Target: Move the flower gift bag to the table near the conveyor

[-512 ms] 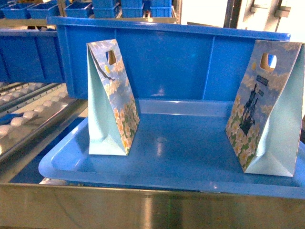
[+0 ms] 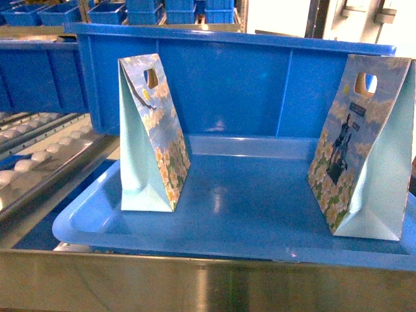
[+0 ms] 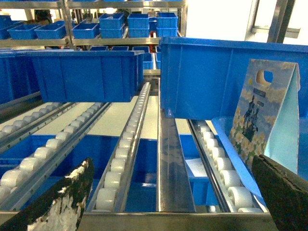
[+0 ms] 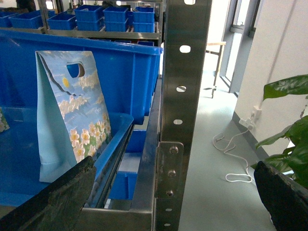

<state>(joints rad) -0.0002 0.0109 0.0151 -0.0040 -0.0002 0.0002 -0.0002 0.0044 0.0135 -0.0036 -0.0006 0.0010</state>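
Two flower gift bags stand upright in a shallow blue tray (image 2: 195, 237). The left bag (image 2: 156, 140) is near the tray's left side and the right bag (image 2: 354, 153) is by its right edge. My left gripper (image 3: 172, 163) is open over the conveyor (image 3: 127, 144), with the left bag (image 3: 262, 113) ahead to its right. My right gripper (image 4: 174, 164) is open and empty at the shelf's right end, with the right bag (image 4: 77, 113) ahead to its left. Neither gripper shows in the head view. The table is partly in view.
A tall blue bin (image 2: 227, 81) stands right behind the bags. A steel ledge (image 2: 195, 283) runs along the front. An upright steel post (image 4: 185, 86) stands before the right gripper, with floor, a white cord (image 4: 233, 154) and a plant (image 4: 288, 125) beyond.
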